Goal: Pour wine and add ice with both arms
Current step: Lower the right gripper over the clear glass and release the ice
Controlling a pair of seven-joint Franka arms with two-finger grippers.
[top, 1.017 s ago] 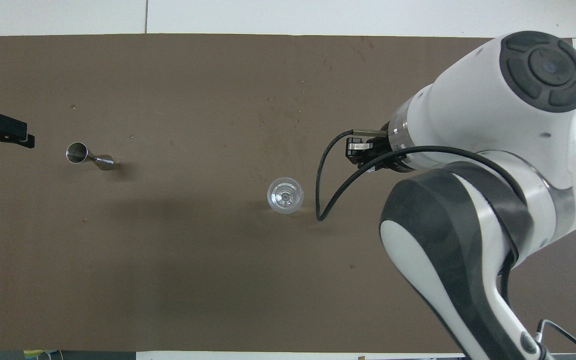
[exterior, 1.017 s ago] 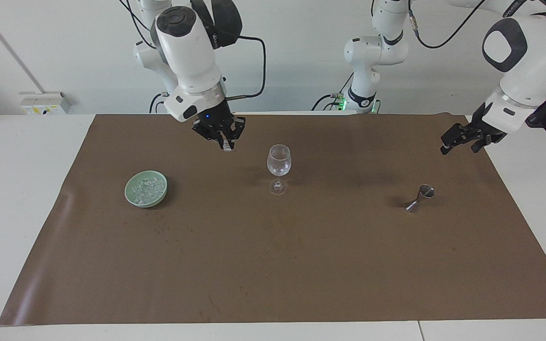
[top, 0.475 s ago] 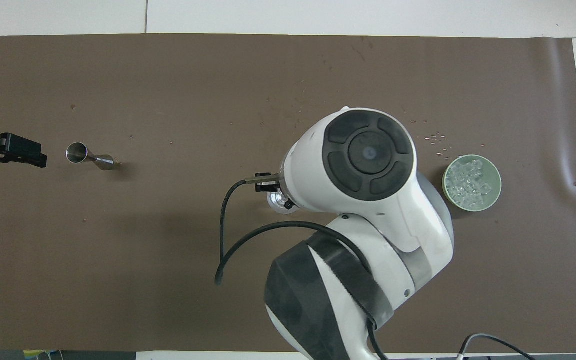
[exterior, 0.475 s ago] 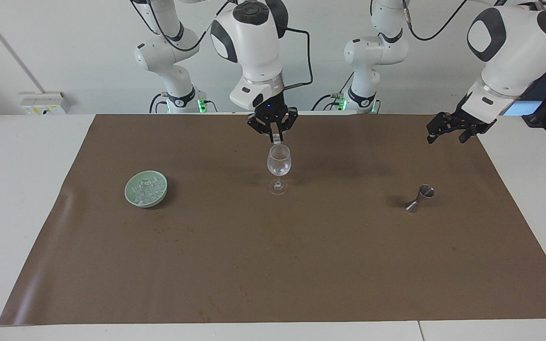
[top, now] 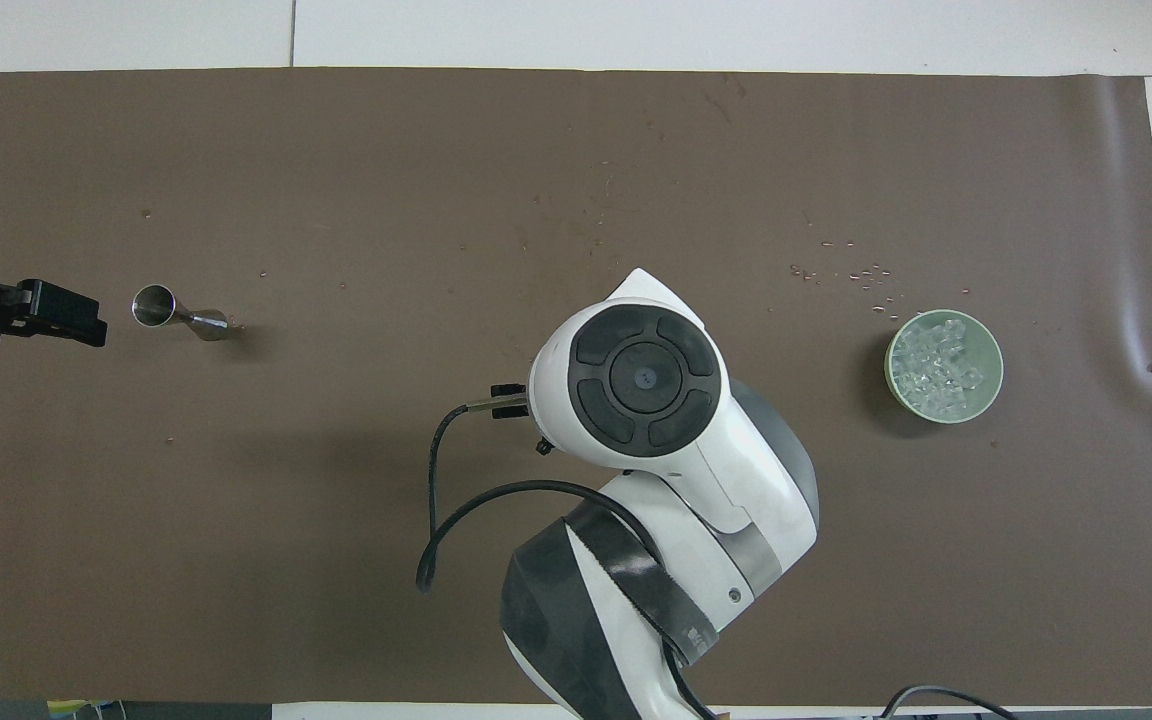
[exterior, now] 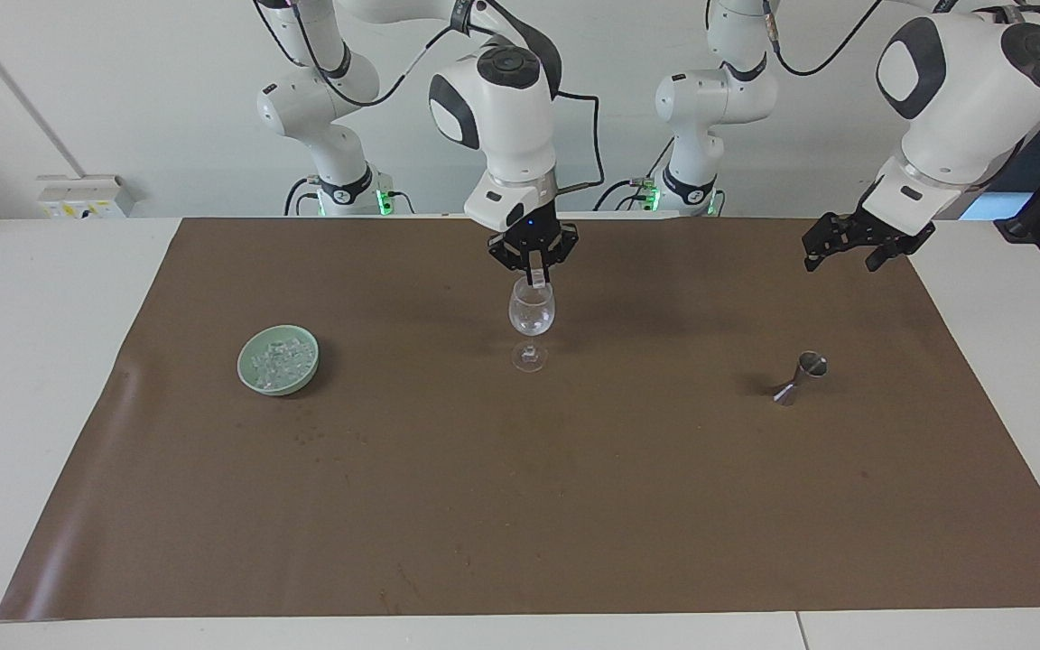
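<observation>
Since 1 second ago the right gripper [exterior: 534,278] has swung from the bowl's side of the glass to directly over the clear stemmed wine glass [exterior: 531,322], and the left gripper [exterior: 848,246] has drawn in slightly over the mat's edge.

Across the facing view, 1 pale green bowl [exterior: 278,360] sits on the brown mat [exterior: 520,506] covering the white table [exterior: 32,361], toward the right arm's end, with the ice [exterior: 282,361] heaped inside as small clear cubes. Mid-mat, the right gripper is clamped together on a small clear ice cube [exterior: 535,279] just above the glass's rim. Toward the left arm's end, a small metal jigger [exterior: 802,376] stands upright on the mat. Above that end the left gripper hangs with fingers apart, holding nothing.
</observation>
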